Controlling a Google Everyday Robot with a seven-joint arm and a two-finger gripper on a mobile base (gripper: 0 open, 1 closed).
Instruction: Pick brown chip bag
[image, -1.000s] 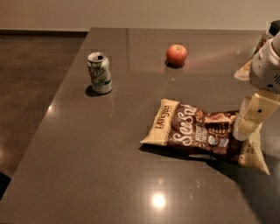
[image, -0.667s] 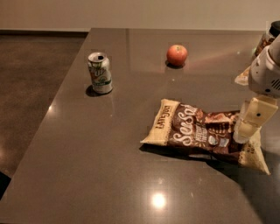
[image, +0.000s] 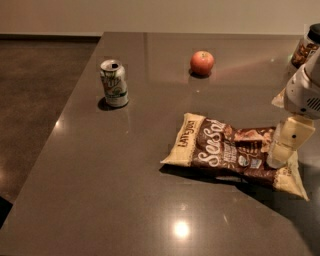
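Note:
The brown chip bag (image: 227, 152) lies flat on the dark table (image: 125, 165), right of centre, with tan ends and white script lettering. My gripper (image: 279, 156) comes in from the right edge and hangs down over the bag's right end, its cream finger (image: 285, 142) touching or just above the bag. The rest of the arm (image: 306, 90) is white and rises out of the frame at the right.
A green-and-white can (image: 114, 83) stands upright at the left rear. A red apple (image: 202, 63) sits at the back centre. A jar (image: 306, 47) stands at the far right rear. The table's left edge drops to a brown floor.
The gripper has shifted very slightly over the bag's right end. The bag, can and apple have not moved.

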